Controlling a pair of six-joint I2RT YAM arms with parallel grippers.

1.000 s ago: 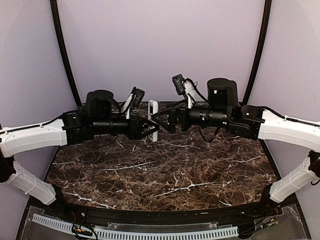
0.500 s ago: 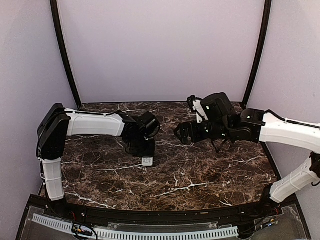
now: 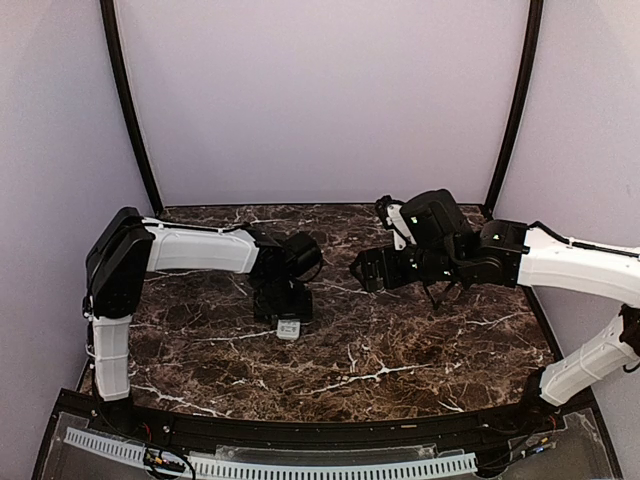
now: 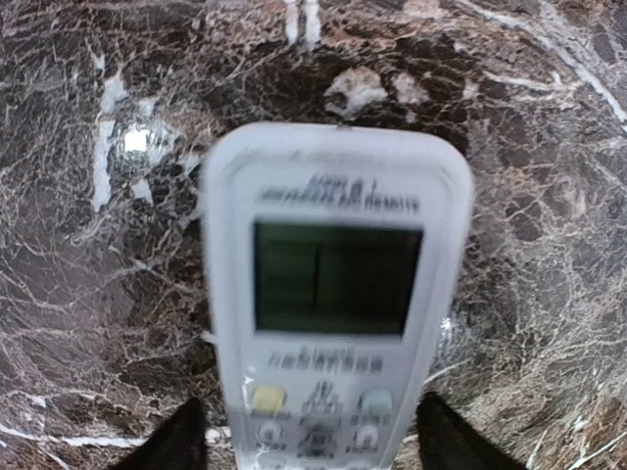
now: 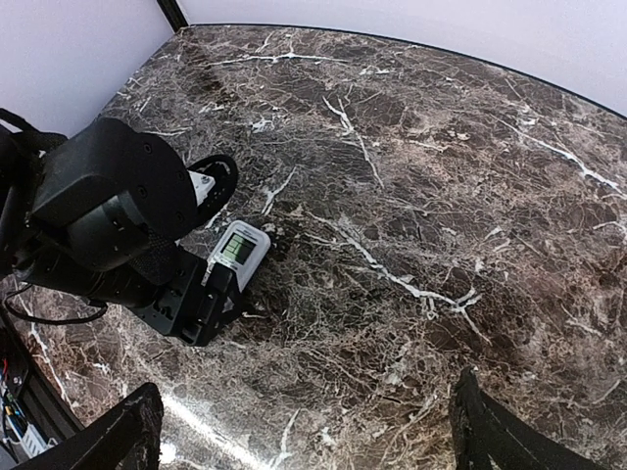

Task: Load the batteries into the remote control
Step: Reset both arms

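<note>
**Left arm.** The left arm reaches out over the left-centre of the bench [image 3: 430,350], with its wrist turned down toward the surface. The left claw [image 4: 312,436] straddles the remote control [image 4: 338,294] at its button end. One finger [image 4: 176,446] stands on either side of the casing.

- In the left wrist view, the far-side finger sits against the edge of the handset.
- On the other side, a thin strip of marble seems to show between finger and casing.
- That view is blurred, so I cannot tell whether the claw is pinching the handset or only flanking it.

**Remote control.** The handset is face up. Its dark screen and a row of buttons below it are turned toward the wrist camera.

- The screen end projects beyond the fingertips toward the back of the bench.
- It lies low over the marble. Whether it rests on the surface or is held just clear of it cannot be determined.
- Print above the screen is present but illegible.

**Right arm.** The right arm extends in from the right side. The right claw [image 3: 358,270] hangs above the middle of the bench with its fingers spread wide and nothing between them. It faces the left arm and is well apart from the handset.
</note>
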